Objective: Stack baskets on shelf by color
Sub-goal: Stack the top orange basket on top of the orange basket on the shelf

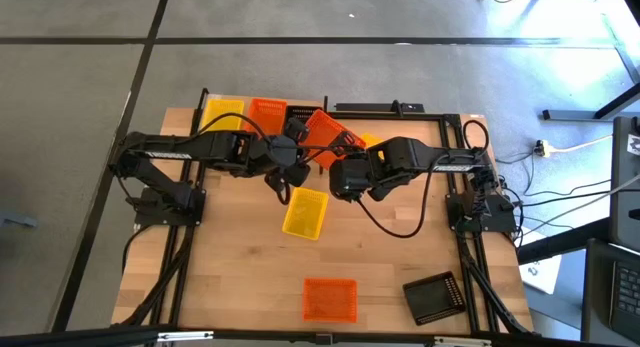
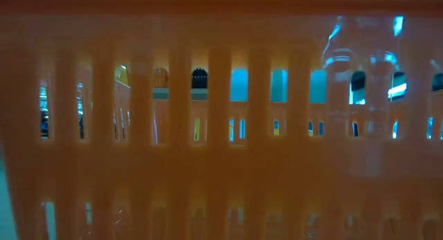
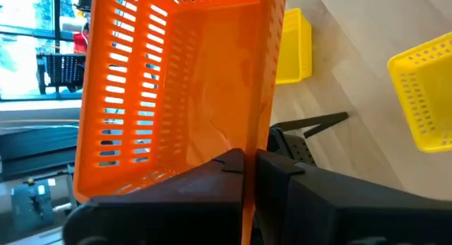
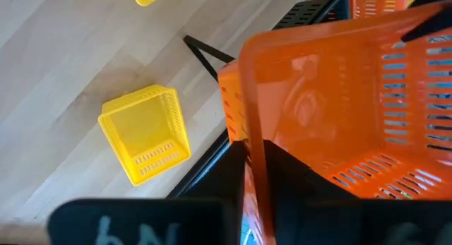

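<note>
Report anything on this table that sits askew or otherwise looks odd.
One orange basket hangs tilted in the air by the shelf, pinched by the left gripper and the right gripper at once. A yellow basket lies skewed mid-table. Another orange basket blocks the low view.

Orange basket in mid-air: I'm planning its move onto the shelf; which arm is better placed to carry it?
Likely left. The left pincer is shut on the held orange basket's wall; the right pincer is also at it, and the shelved orange basket lies on the left arm's side.
</note>
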Controlling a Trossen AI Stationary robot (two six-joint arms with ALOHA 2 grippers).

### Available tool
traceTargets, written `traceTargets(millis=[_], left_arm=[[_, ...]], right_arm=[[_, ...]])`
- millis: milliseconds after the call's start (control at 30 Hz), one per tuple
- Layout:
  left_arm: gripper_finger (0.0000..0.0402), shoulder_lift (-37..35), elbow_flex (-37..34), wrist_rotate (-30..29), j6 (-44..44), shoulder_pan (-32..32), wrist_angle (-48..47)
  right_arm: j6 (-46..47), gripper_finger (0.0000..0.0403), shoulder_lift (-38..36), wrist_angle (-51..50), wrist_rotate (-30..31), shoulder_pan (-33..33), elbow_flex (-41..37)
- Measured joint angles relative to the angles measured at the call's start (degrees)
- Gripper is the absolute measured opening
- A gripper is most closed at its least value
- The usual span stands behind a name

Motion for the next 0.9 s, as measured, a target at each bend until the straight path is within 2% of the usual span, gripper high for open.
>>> traceTargets(millis=[267, 533, 700, 900], left_arm=[[0.0001, 0.0, 0.8, 0.4, -8.1, 0.0, -6.7], [0.0, -0.4, 0.8, 1.0, -15.4, -0.9, -11.1], [0.0, -0.4, 0.8, 0.2, -19.3, -1.9, -12.0], [0.0, -2.2, 2.8, -1.2, -30.5, -1.9, -13.0]], right_arm=[[0.1, 0.0084, 0.0, 3.3, 0.1, 1.1, 0.1], [0.1, 0.0086, -0.1, 4.2, 4.1, 2.7, 0.1], [0.1, 0.0086, -0.2, 4.0, 4.3, 3.5, 2.0], [3.1, 0.0086, -1.7, 5.7, 6.7, 4.8, 4.5]])
